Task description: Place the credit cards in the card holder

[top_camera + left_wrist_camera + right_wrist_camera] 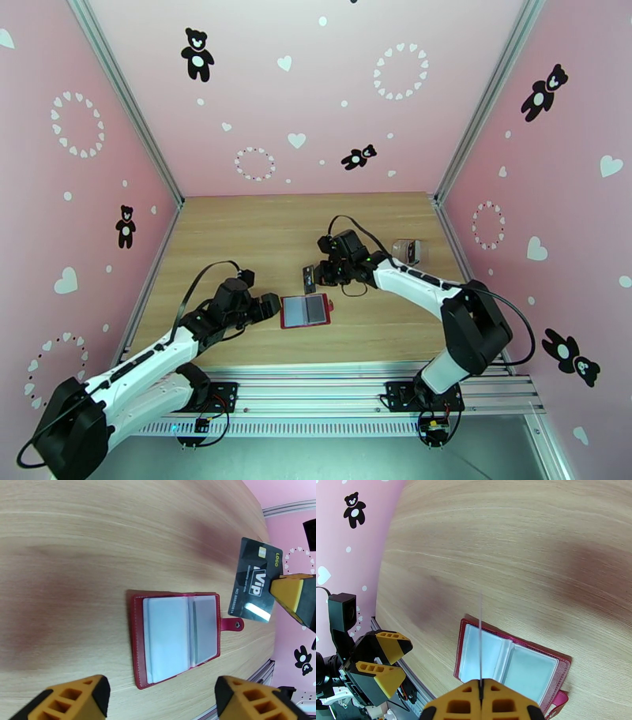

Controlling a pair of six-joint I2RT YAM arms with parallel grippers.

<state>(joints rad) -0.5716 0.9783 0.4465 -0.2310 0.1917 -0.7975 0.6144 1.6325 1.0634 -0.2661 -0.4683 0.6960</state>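
Observation:
The red card holder [306,310] lies open on the wooden table, its pale grey sleeves facing up and its snap tab [233,624] pointing right. My left gripper [270,306] is open, low at the holder's left edge, and its orange fingers [79,697] are clear of the holder [177,634]. My right gripper [316,276] is shut on a dark credit card [309,278] marked VIP [254,580], held on edge just above and behind the holder. From the right wrist the card [480,638] is a thin vertical line over the holder [509,665].
A clear plastic box [407,251] sits near the right wall behind the right arm. Pink walls close in the table [261,237] on three sides. A metal rail [316,387] runs along the near edge.

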